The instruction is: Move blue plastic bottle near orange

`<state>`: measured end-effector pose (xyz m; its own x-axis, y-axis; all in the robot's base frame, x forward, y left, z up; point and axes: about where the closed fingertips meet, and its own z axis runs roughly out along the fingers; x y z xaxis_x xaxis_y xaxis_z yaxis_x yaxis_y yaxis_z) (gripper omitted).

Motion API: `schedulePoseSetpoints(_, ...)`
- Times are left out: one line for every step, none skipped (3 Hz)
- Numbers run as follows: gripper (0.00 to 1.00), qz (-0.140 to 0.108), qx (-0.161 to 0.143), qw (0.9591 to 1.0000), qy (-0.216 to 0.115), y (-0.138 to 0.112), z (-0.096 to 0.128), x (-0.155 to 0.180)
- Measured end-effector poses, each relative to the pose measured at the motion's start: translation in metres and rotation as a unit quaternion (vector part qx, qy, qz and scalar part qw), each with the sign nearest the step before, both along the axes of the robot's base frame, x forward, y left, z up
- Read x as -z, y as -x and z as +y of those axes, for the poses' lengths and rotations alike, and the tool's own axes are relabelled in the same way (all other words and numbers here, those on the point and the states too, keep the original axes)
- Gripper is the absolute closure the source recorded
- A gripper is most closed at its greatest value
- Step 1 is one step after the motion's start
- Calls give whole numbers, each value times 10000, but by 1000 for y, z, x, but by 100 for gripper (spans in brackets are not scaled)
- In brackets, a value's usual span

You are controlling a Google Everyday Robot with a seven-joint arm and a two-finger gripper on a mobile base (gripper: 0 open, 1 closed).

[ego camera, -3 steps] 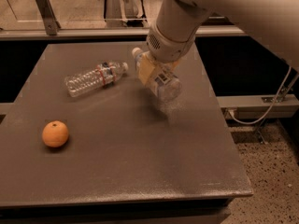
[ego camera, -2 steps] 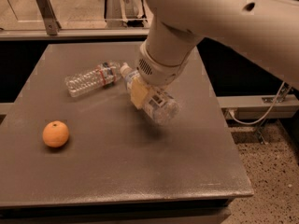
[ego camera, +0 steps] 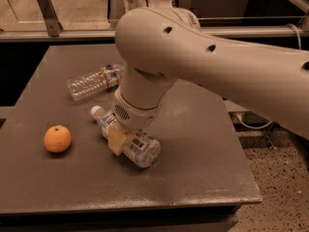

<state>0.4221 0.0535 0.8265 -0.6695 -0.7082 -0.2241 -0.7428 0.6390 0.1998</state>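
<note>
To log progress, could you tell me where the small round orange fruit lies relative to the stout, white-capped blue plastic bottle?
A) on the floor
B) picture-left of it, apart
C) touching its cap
B: bare tabletop shows between the orange and the blue plastic bottle, which the gripper clamps at mid-body.

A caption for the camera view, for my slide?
Gripper, low over the table, holds blue plastic bottle near the orange.

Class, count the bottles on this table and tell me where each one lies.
2. The clear ribbed bottle lies back left on the table. The blue plastic bottle is on its side mid-table, right of the orange, clamped in the gripper. The arm may hide more.
</note>
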Motion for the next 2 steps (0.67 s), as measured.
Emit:
schedulePoseSetpoints(100,0,-1,10000,-1,0,0,-4)
schedulePoseSetpoints(100,-61,-216,9988,-434,11,24,-21)
